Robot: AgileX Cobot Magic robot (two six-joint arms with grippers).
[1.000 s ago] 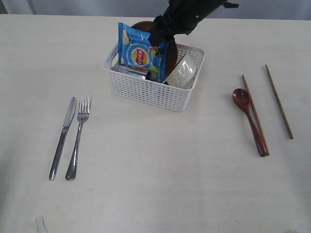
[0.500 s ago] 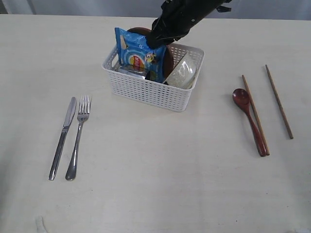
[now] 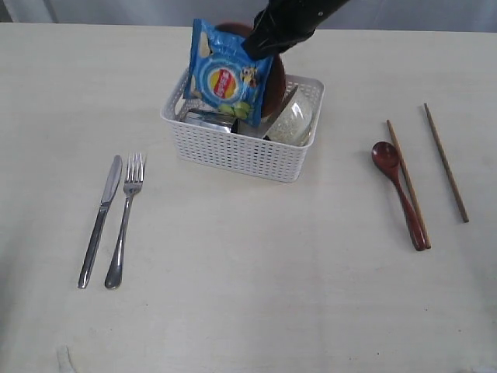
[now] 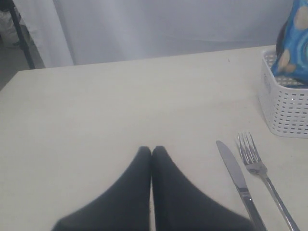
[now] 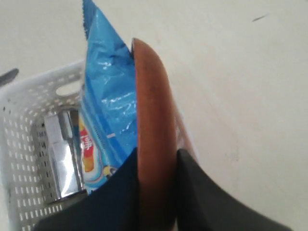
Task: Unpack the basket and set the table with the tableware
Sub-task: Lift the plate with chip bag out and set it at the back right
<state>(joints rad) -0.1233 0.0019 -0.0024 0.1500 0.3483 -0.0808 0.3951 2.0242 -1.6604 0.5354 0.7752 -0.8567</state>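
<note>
My right gripper [image 5: 156, 159] is shut on the rim of the small brown plate [image 5: 151, 110], held on edge above the white basket [image 3: 233, 148]. In the exterior view the gripper [image 3: 260, 43] is at the plate's [image 3: 276, 81] top. The blue snack bag [image 3: 225, 74] lies against the plate's face, raised with it. The pale bowl [image 3: 291, 120] and steel cup [image 3: 206, 118] are in the basket. Knife [image 3: 99, 220] and fork [image 3: 124, 221] lie on the table [image 3: 248, 295] at left; the wooden spoon [image 3: 400, 190] and two chopsticks [image 3: 446, 162] lie at right. My left gripper [image 4: 152, 150] is shut and empty, well above the table.
In the left wrist view the fork [image 4: 257, 166] lies to the right of the knife, with the basket's corner [image 4: 286, 110] and the bag [image 4: 293, 43] further on. The cup [image 5: 65, 159] lies left of the bag in the right wrist view.
My right gripper closed on the brown plate and lifted it. The snack bag rose with it and the basket shifted slightly.
</note>
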